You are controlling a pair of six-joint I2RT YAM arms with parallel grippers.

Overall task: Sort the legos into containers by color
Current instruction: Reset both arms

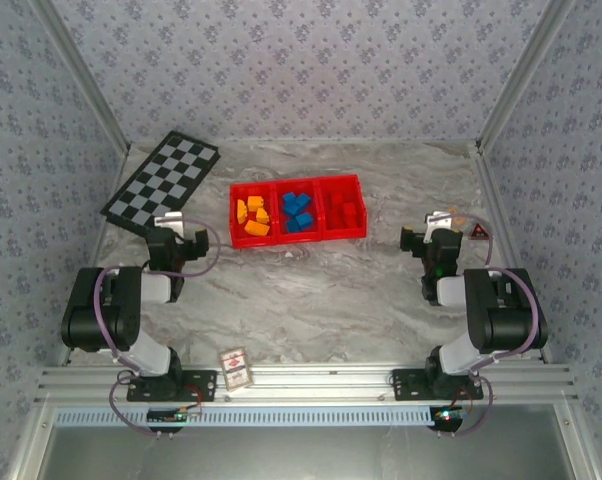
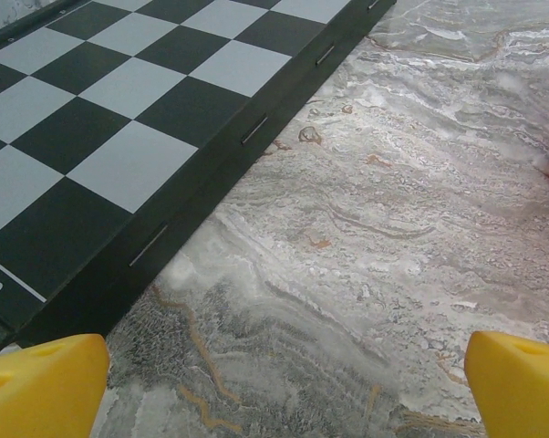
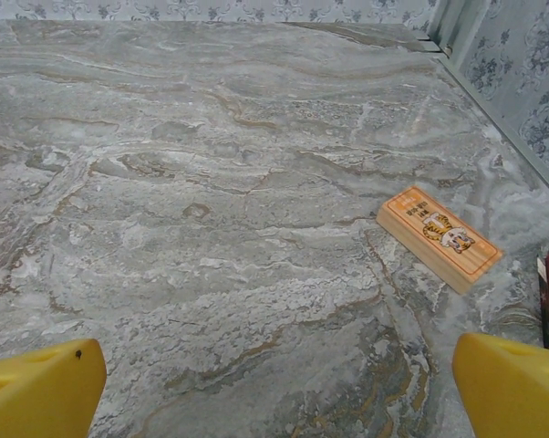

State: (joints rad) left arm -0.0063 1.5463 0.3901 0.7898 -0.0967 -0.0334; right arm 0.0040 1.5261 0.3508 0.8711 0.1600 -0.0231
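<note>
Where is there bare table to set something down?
Widest: bare marble between the red tray and the card box. Also the strip behind the tray. Crowded inside the tray, by the checkered board, by the orange box.

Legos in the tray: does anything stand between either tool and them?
Nothing visible does. Bare table separates the left tool and the right tool from the red tray holding the legos. The checkered board lies off to the left, the small orange box off to the right.
</note>
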